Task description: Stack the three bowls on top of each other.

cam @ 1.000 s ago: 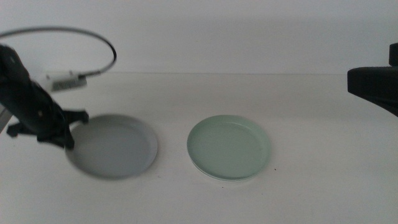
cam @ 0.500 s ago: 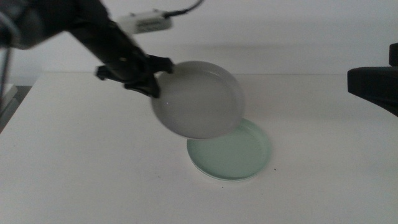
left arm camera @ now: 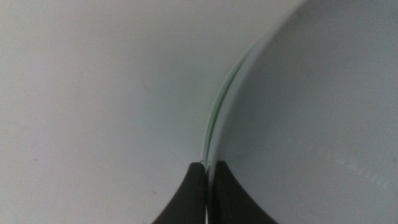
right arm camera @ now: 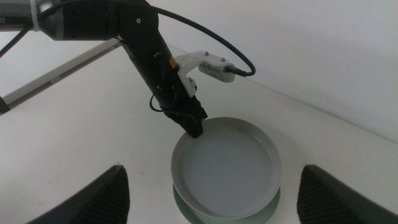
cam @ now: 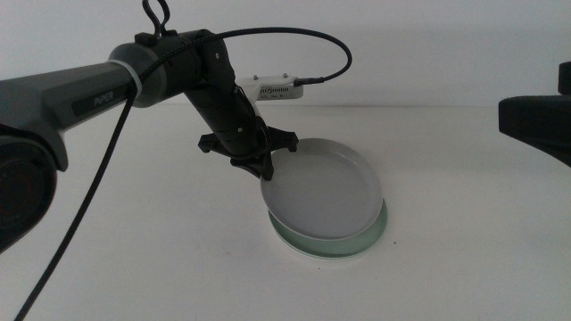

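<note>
Pinching the far-left rim of the grey-blue bowl (cam: 323,189), the left gripper (cam: 264,170) holds it directly above the mint green bowl (cam: 370,239), still lowering it; the right gripper (right arm camera: 211,193) waits well off, jaws spread wide.

Soft, even, rather dim light washes the white counter (cam: 464,250) to a flat grey, with no glare. Shadows are faint: a thin one rims the bowls (cam: 326,192). The left wrist view is blurred and close; the left tool (left arm camera: 208,186) looks out of focus, perhaps from nearness.
</note>
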